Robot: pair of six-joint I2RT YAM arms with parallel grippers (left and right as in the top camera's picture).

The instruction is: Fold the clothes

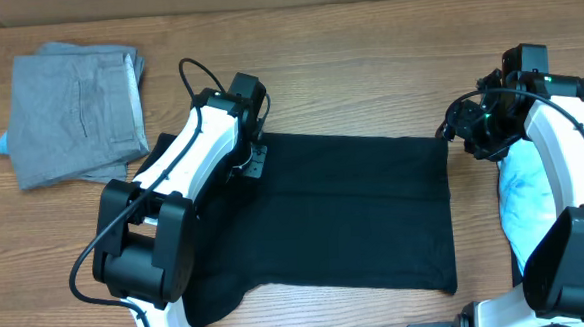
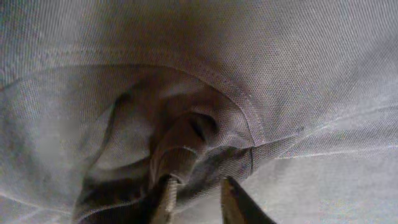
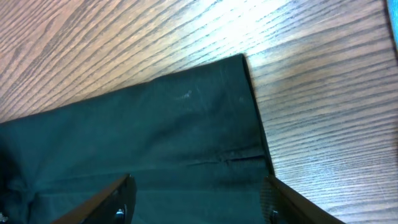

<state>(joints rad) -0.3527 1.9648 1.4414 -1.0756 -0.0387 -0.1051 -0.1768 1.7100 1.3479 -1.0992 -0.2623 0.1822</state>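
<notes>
**Black T-shirt [image 1: 355, 210]: soft and light, best taken by edge and corner**

The wooden table [image 1: 366, 39] carried the black T-shirt flat across its middle, a rough rectangle with a sleeve poking out at its lower left. Beyond the shirt's upper left corner lay a folded grey garment [image 1: 74, 115]. Off its right edge, under my right arm, was a light blue cloth [image 1: 519, 197].

I judged the shirt limp and nearly weightless. It would sag and crease, so edges and corners were the places to pinch.

My right gripper [image 1: 458, 130] hung over the shirt's upper right corner, spread wide and holding nothing. My left gripper [image 1: 253, 153] sat over the left part of the shirt, well in from the corner. Its fingers [image 2: 165, 200] were close together in bunched cloth below a curved seam [image 2: 236, 102]. Whether they truly pinched it, I could not tell.
</notes>
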